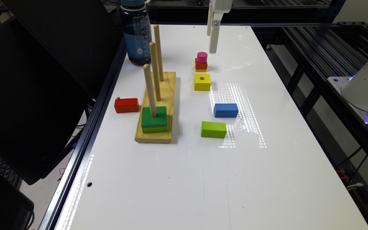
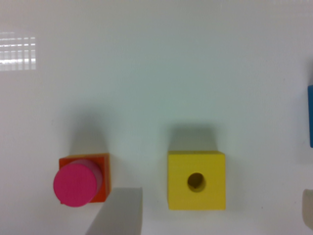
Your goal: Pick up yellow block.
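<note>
Exterior view: the white counter [image 1: 267, 179] is filling most of the frame. Working from the near edge back, the lime-green block [image 1: 213, 129] is lying just below centre, with the blue block [image 1: 226, 110] sitting a little behind it and slightly to the exterior view's right, apart from it. To their left the wooden peg base [image 1: 157, 107] is standing on the counter, carrying three upright pegs; a green square block [image 1: 154, 119] is sitting threaded on the nearest peg. The red block [image 1: 126, 105] is lying at left of centre, just beside the base, near the counter edge.

Further back, the yellow block [image 1: 202, 82] is resting flat on the counter just above centre, hole upward, touching nothing. Just behind it the orange block [image 1: 201, 65] is bearing a pink cylinder [image 1: 202, 57] on top. The end effector [image 1: 213, 35] is hanging at top centre, above the counter, high over the yellow block, holding nothing visible. Its fingers are apart. A dark blue water bottle [image 1: 136, 32] is standing at upper left at the far counter edge.

Wrist view: the yellow block [image 2: 196, 179] is lying well apart from the orange block [image 2: 84, 177] with its cylinder.
</note>
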Action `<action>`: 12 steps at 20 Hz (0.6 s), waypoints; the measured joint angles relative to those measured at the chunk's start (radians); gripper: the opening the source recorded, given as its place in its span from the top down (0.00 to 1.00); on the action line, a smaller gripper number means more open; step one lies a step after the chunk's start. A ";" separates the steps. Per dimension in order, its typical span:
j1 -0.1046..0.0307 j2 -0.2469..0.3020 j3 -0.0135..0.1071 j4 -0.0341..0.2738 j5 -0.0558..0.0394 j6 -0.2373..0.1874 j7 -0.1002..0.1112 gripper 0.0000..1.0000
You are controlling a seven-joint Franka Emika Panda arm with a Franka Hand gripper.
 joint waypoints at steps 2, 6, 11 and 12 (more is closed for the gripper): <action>-0.001 0.018 0.000 0.000 -0.0021 0.016 0.000 0.00; -0.002 0.035 0.000 0.000 -0.0038 0.031 0.000 0.00; -0.002 0.042 0.000 0.000 -0.0040 0.035 0.000 0.00; -0.002 0.052 0.000 0.000 -0.0050 0.043 0.000 0.00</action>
